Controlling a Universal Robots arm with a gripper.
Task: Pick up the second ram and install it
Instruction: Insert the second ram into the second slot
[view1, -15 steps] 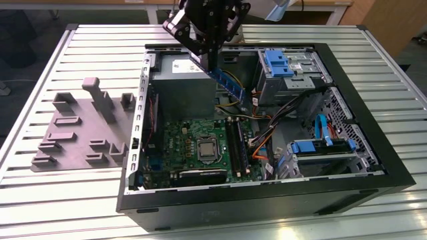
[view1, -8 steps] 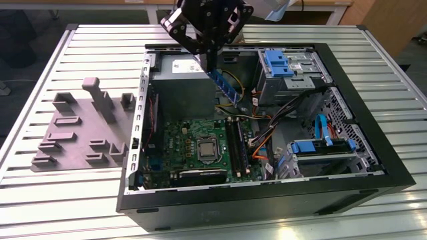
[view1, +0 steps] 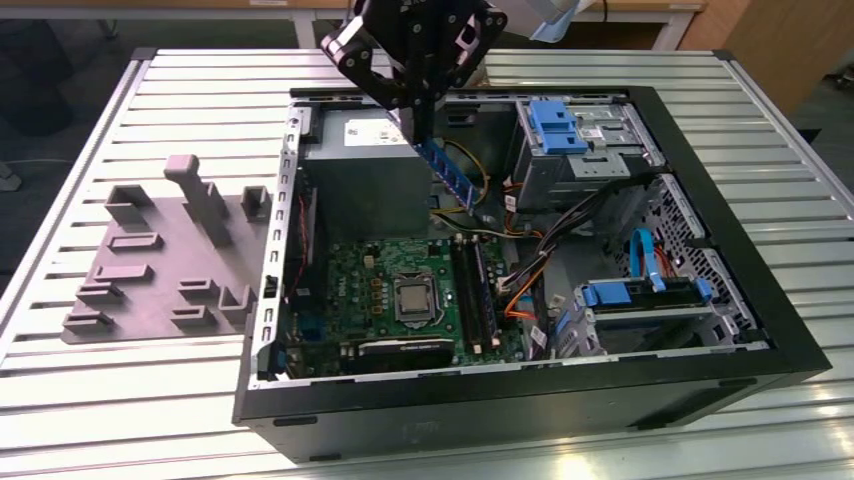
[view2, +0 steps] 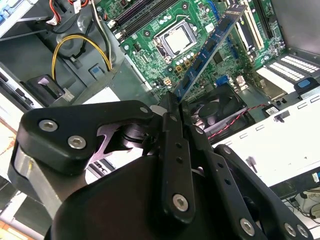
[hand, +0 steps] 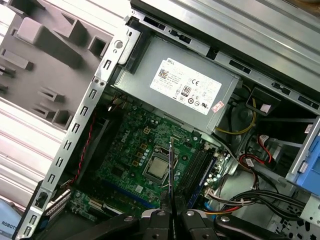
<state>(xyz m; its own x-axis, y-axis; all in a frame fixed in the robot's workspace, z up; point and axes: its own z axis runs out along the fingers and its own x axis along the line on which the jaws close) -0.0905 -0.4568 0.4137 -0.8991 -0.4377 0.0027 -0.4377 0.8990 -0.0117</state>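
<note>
The slatted metal bench (view1: 174, 400) carries an open computer case (view1: 534, 400) lying on its side, with a grey moulded fixture tray (view1: 147, 270) beside it on the exterior view's left. Inside the case lie the grey power supply (view1: 367, 170), the green motherboard (view1: 387, 290) with its bare processor (view1: 415, 300) and long black memory slots (view1: 474, 290), and loose cables (view1: 534, 285) just past those slots. Above the power supply hangs the gripper (view1: 411, 112), closed on one end of the second ram (view1: 447, 175). The stick is held clear in the air, its long axis slanting down from the gripper toward the motherboard, free end lowest.
</note>
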